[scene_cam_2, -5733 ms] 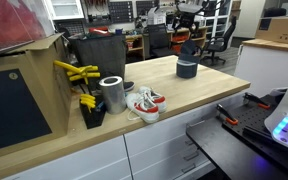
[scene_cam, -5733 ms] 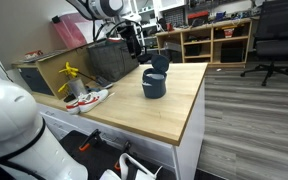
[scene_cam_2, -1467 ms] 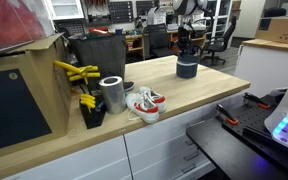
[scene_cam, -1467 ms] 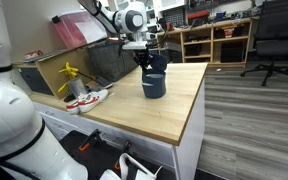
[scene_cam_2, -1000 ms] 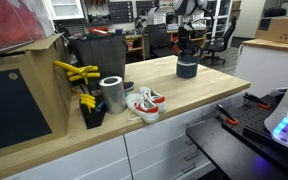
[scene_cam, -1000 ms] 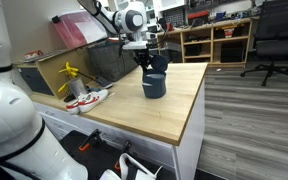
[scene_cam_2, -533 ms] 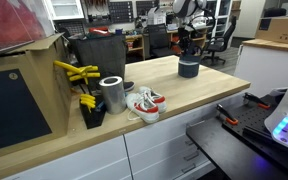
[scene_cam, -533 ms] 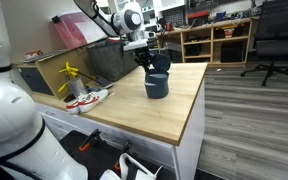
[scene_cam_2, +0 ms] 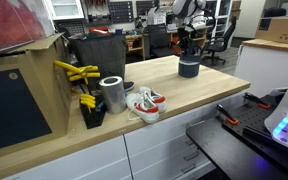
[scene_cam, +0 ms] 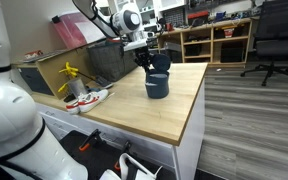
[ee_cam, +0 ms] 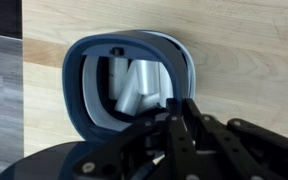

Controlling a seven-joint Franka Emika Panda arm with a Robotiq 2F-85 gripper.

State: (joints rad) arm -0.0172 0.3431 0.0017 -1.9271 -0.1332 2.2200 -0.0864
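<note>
Tool (scene_cam: 148, 64) now at shifted bin (scene_cam: 157, 88)

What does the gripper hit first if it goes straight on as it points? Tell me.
Most likely the dark container, at its rim: the gripper points down at it. Contact cannot be judged.

a bin (scene_cam: 157, 87) stands at one end of the table (scene_cam: 149, 120), gripper (scene_cam: 149, 64) on its rim; shoes (scene_cam_2: 144, 102) and a can (scene_cam_2: 112, 94) sit well apart from the bin.
</note>
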